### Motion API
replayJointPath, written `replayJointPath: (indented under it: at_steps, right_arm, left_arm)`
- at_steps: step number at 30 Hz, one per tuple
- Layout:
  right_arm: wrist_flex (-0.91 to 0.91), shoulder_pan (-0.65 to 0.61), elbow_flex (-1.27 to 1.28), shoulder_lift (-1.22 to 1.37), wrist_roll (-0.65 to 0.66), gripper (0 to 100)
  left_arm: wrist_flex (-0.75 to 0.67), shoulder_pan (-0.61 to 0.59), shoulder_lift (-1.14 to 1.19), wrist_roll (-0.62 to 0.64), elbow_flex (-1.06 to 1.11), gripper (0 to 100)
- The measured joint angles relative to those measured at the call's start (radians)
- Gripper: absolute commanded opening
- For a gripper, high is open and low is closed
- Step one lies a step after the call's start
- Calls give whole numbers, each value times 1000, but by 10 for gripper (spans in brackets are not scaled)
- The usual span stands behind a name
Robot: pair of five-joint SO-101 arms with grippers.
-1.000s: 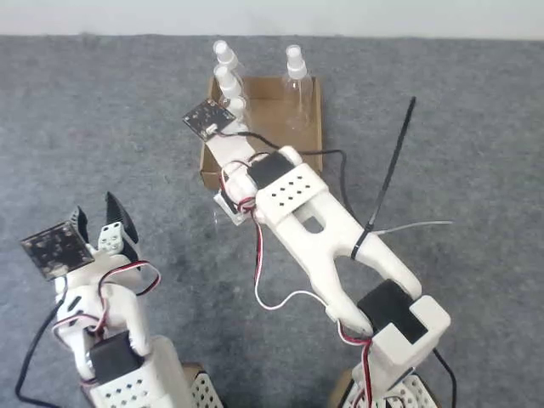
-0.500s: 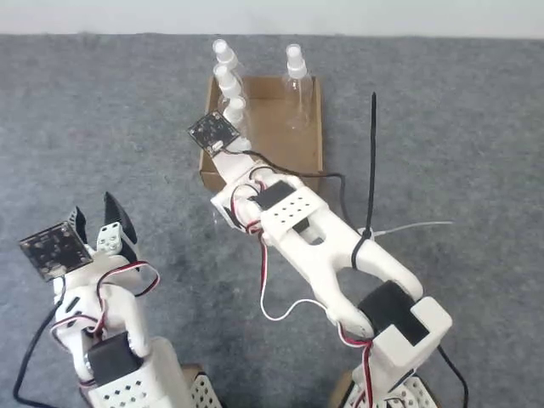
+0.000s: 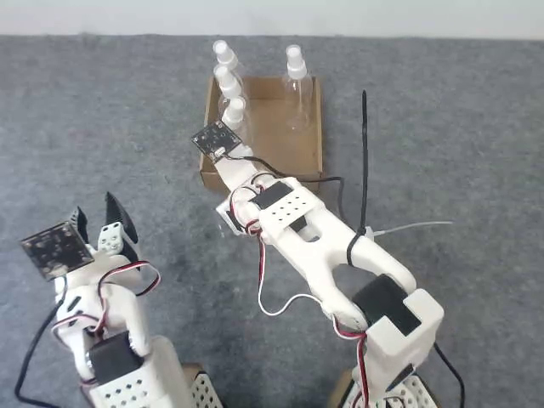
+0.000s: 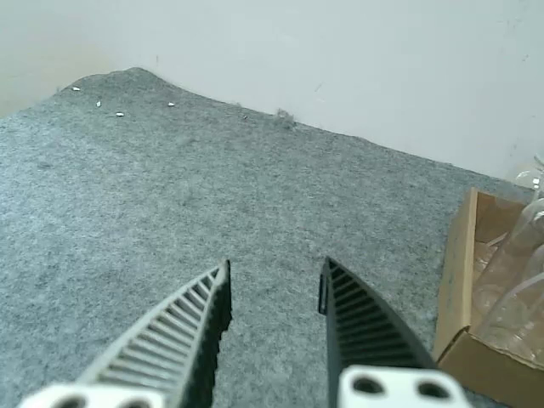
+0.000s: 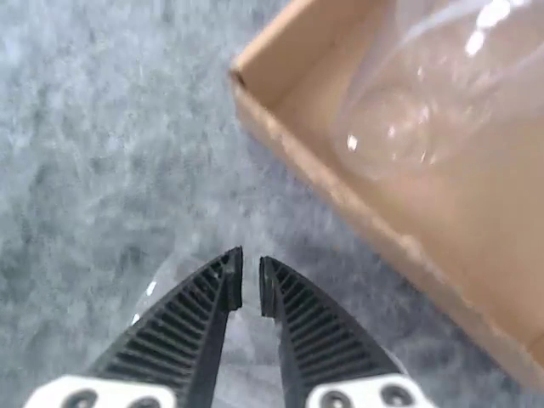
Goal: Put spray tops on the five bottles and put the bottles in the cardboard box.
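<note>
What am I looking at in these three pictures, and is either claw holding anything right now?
These are two small robot arms standing on a grey carpet. The overhead picture looks down on both. The other two pictures come from a camera on each arm's wrist, looking along its claw. The left gripper is open above bare carpet and holds nothing. The right arm stretches to the cardboard box. The right gripper has its jaws almost together, just outside the box's front left corner as seen from above. A faint clear shape shows under them, and I cannot tell whether it is gripped. Four bottles stand in the box, all clear, each with a white spray top. Three are along one wall and one is at the opposite side.
</note>
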Motion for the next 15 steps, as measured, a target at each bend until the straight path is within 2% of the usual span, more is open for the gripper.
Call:
replayJointPath:
  at_steps: [7, 15]
  right_arm:
    - [175, -2, 18, -9, 170, 7]
    - [311, -3, 20, -66, 281, 7]
  left_arm:
    - [0, 0, 0, 0, 0, 159]
    - [0, 0, 0, 0, 0, 159]
